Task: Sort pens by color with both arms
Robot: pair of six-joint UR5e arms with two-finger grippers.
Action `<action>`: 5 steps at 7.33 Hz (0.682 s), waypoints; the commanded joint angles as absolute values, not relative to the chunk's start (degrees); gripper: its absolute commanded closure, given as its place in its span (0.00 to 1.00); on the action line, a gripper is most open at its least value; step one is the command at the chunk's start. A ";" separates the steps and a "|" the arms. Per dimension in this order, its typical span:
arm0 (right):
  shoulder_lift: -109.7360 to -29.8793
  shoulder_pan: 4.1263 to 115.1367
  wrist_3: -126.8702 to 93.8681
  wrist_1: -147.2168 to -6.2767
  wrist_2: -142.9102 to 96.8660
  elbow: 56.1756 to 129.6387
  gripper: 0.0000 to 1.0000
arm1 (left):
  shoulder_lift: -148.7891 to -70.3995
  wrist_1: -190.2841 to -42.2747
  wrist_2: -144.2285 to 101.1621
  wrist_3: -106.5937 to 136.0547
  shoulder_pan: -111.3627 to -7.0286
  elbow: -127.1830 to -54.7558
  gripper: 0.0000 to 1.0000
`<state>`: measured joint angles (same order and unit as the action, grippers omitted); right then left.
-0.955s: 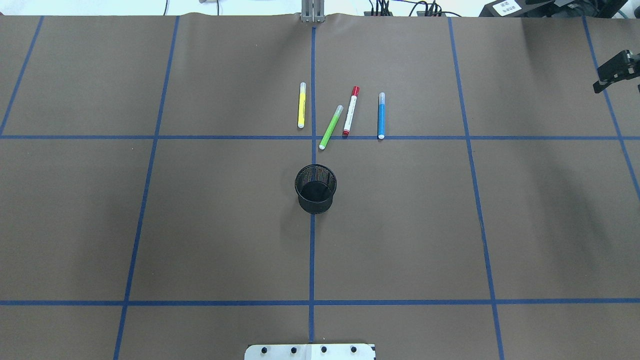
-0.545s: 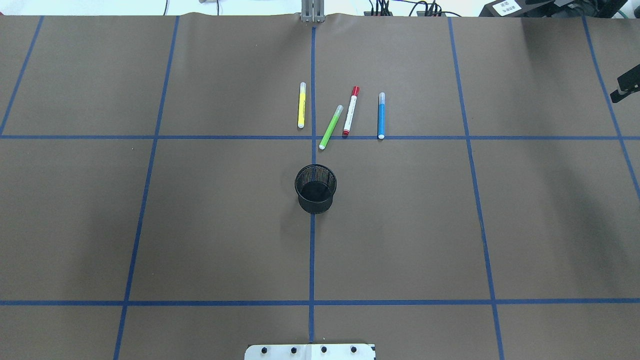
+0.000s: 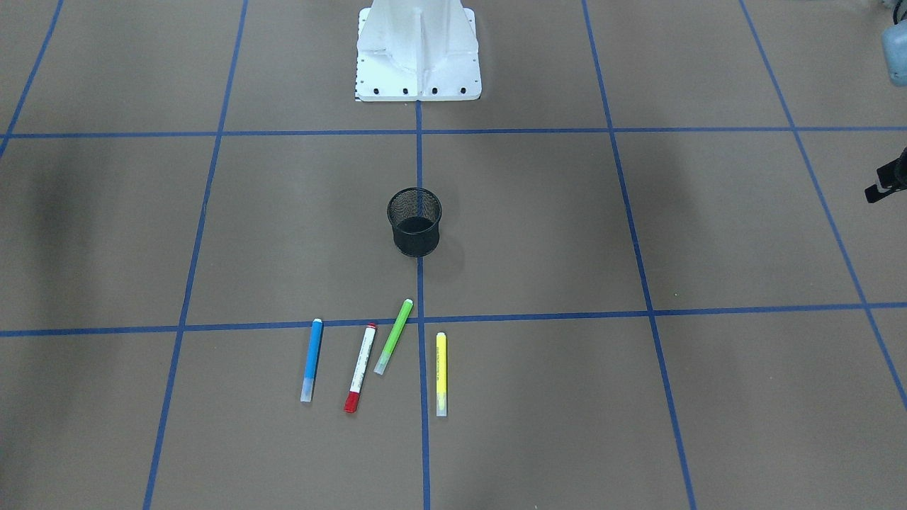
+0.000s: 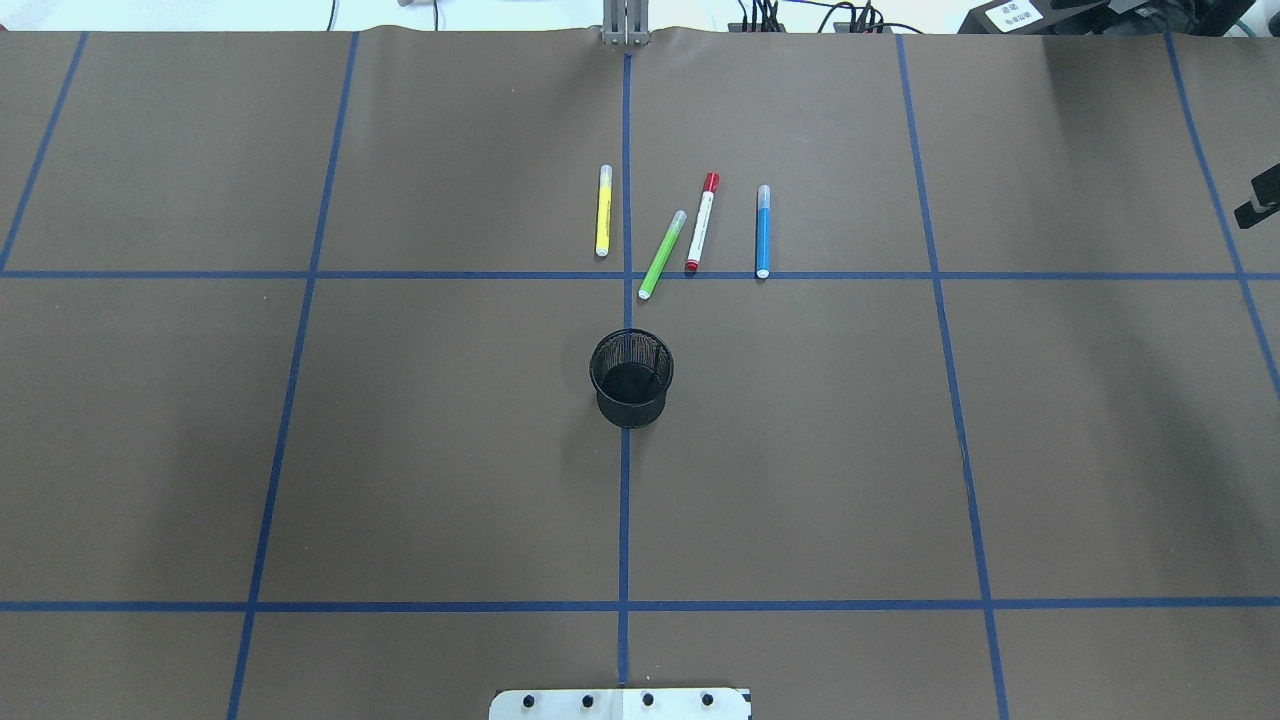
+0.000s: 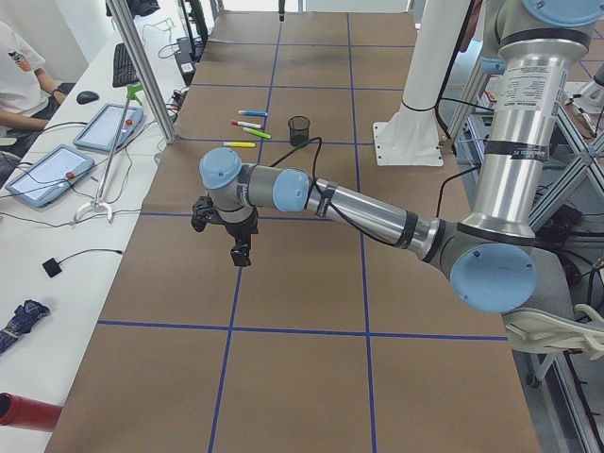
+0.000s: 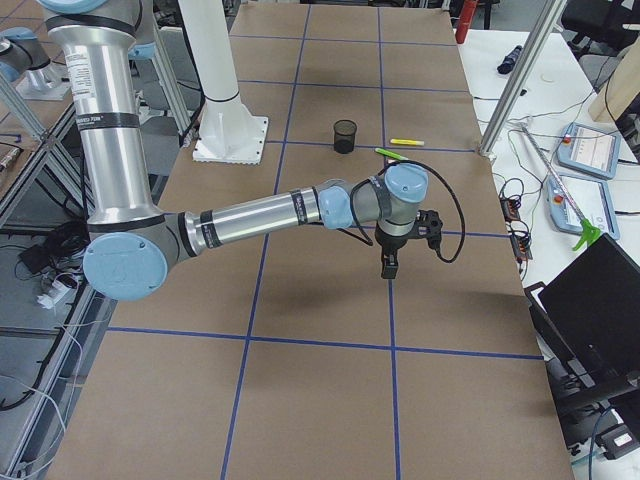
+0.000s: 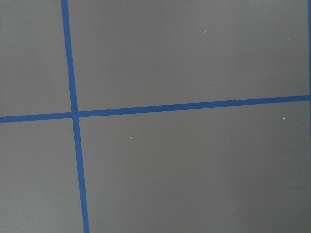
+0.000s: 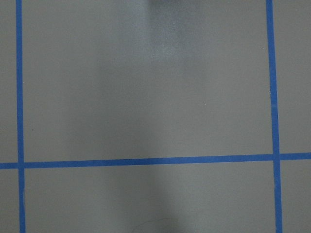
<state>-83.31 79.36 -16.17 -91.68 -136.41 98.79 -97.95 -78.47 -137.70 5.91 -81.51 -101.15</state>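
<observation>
Four pens lie side by side on the brown table beyond the black mesh cup: yellow (image 4: 603, 210), light green (image 4: 662, 254), white with red cap (image 4: 702, 222) and blue (image 4: 763, 231). They also show in the front-facing view, yellow (image 3: 441, 373) to blue (image 3: 311, 360). My left gripper (image 5: 240, 257) points down over bare table, far left of the pens. My right gripper (image 6: 388, 268) points down far right of them. A black part of each arm's end shows at a view edge (image 4: 1260, 200) (image 3: 889, 184). I cannot tell whether either gripper is open. Both wrist views show only table.
The black mesh cup (image 4: 631, 378) stands upright on the centre line, between the pens and the white pedestal base (image 3: 418, 53). Blue tape lines (image 4: 624, 500) grid the table. A side bench with tablets (image 5: 109, 127) and a seated person lies past the far edge.
The black end of my right arm has slid right and slightly toward the robot, almost out of the overhead view. The pens and the cup have not moved.
</observation>
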 commanded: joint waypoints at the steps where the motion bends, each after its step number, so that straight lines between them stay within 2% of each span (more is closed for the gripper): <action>1: -83.58 79.37 -16.08 -91.50 -135.80 99.05 0.01 | -97.82 -78.93 -137.46 6.50 -81.65 -101.43 0.01; 5: -84.20 79.45 -16.08 -91.41 -135.79 99.32 0.01 | -97.91 -79.19 -137.37 6.15 -81.39 -101.25 0.01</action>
<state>-84.12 79.45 -16.09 -91.42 -135.80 99.27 -97.84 -79.14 -137.41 6.23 -81.51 -101.41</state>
